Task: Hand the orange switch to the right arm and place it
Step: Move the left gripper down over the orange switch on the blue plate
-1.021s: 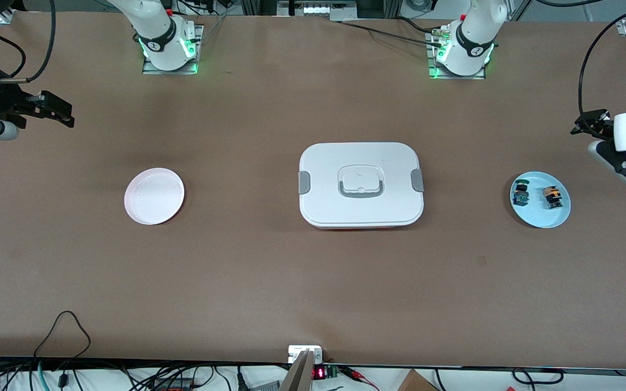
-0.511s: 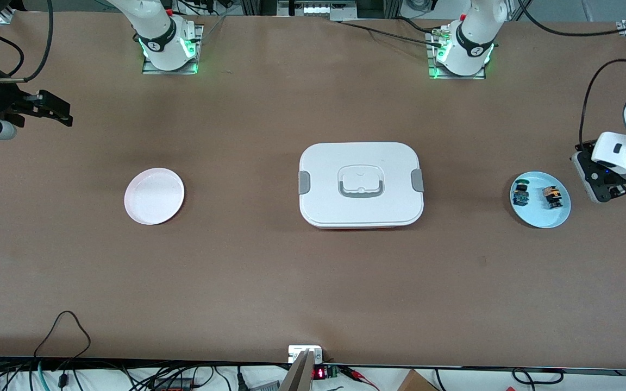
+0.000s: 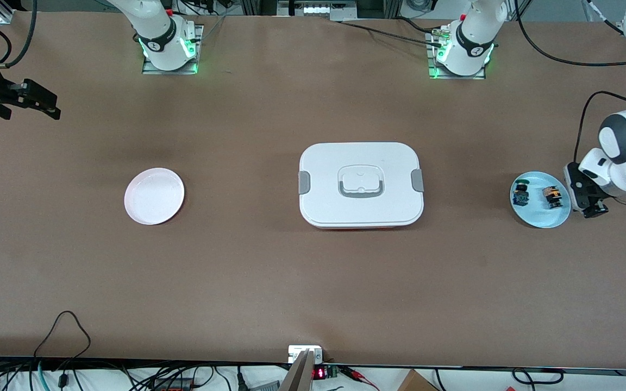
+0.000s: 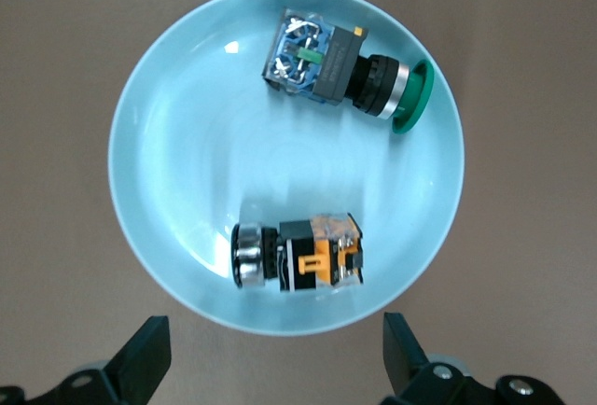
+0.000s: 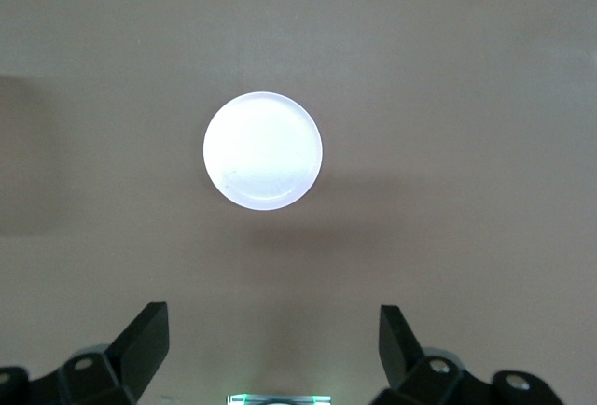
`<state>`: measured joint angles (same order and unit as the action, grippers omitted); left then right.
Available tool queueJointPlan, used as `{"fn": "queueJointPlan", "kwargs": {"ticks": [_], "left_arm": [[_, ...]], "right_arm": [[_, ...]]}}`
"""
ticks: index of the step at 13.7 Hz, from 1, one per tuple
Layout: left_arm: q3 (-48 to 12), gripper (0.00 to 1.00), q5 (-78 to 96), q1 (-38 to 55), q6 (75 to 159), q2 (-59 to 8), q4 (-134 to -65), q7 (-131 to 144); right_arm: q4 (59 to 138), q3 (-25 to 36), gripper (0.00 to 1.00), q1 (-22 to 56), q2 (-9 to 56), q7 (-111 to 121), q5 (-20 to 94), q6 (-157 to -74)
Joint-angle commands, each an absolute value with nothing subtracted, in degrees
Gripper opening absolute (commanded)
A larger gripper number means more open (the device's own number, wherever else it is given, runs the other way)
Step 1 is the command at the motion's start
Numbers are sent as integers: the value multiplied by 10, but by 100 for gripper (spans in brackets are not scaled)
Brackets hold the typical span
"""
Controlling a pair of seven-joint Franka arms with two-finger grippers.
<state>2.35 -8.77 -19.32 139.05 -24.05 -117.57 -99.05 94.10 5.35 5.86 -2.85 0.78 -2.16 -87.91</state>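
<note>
Lying on its side in the light-blue dish (image 4: pixel 168 97), the orange switch (image 4: pixel 298 254) rests near the dish's rim toward the left arm's end of the table, well apart from the green-capped switch (image 4: pixel 340 67) that shares the dish. It looks small, light and rigid: a hard plastic block with orange parts, a black collar and a shiny metal ring at one end. The round collar would likely roll or slip between flat fingers, so the squarer black-and-orange block seems the better place to take hold, across its flat sides; leaving the ringed end free would give the other arm something to grip at the handover. The shallow sloping dish may let it slide when nudged.

The left pincer (image 4: pixel 270 368) hangs over the table just beside the dish, fingers spread wide and holding nothing. In the front view it (image 3: pixel 590 203) sits at the dish's edge, whereas a second ago it was farther from the front camera and clear of the dish, so the left arm has swung in over its target. The right pincer (image 3: pixel 36 100), also spread apart and empty, waits over the right arm's end of the table, and has drawn slightly farther from the white plate (image 3: pixel 154 196). The white lunch box (image 3: pixel 361 184) in the middle and both switches are unmoved.
</note>
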Motion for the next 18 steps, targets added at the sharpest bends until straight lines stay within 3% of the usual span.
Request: {"fn": "queueJointPlan", "kwargs": {"ticks": [1,18], "left_arm": [[17,100,-92,-199,1438,-233,-1210,-1020],[-11,100,-55,-229,1443,-272,-1200,-1015]], "right_arm": [[952,52,100,54,-32,12,-18,-882],[960,45,100,63,-25,12,-14,-912]]}}
